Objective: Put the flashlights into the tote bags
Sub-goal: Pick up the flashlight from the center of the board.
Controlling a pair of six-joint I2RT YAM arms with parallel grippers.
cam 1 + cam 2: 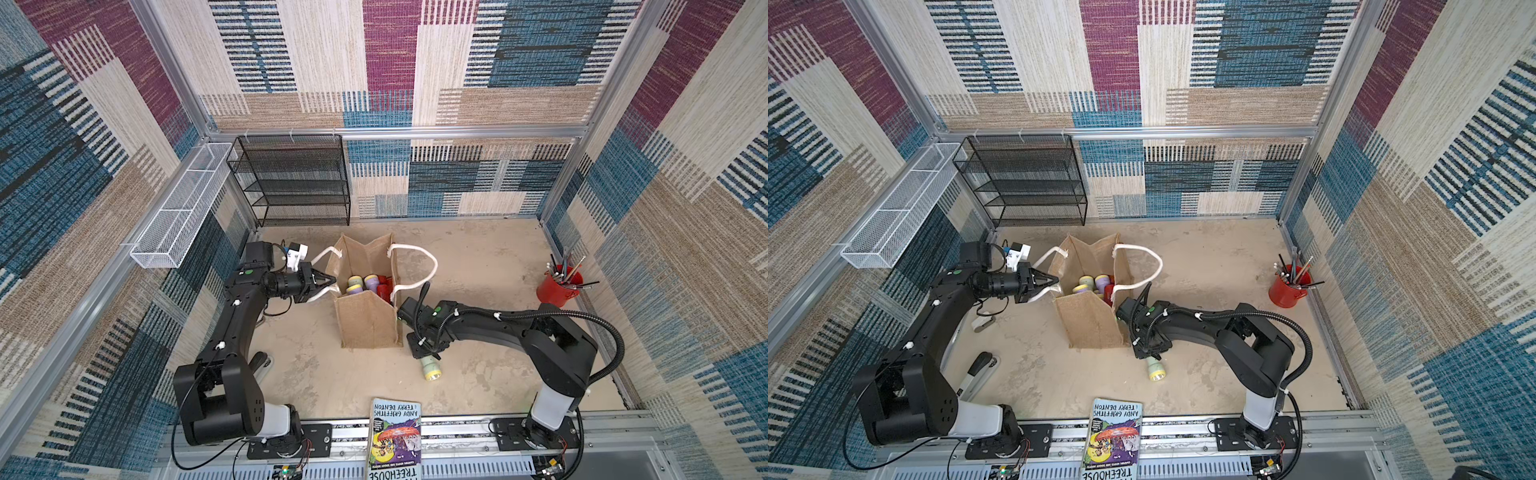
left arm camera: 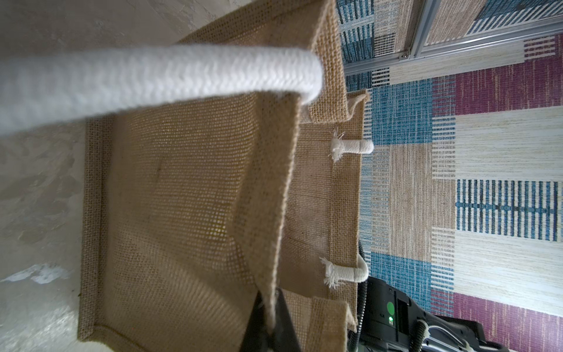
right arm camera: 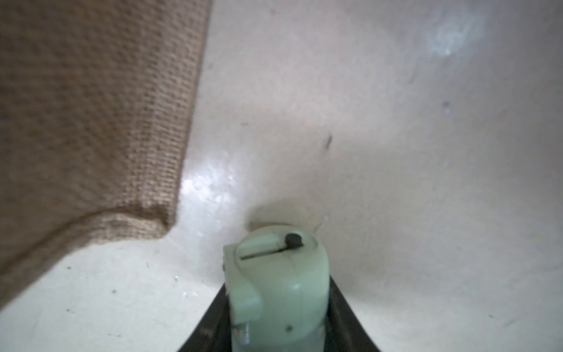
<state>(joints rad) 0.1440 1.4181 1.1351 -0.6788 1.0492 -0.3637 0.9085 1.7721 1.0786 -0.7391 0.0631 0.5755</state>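
Burlap is what my left gripper [image 1: 330,283] is clenched on: it pinches the rim of the tote bag [image 1: 368,320], which stands open on the worktop [image 1: 478,257] with several flashlights [image 1: 365,284] inside. One pale green flashlight [image 1: 432,370] lies just beside the bag, between the jaws of my right gripper [image 1: 428,354]. They bite already. I judge the smooth round body could squirt out, or catch the bag's wall on the lift.
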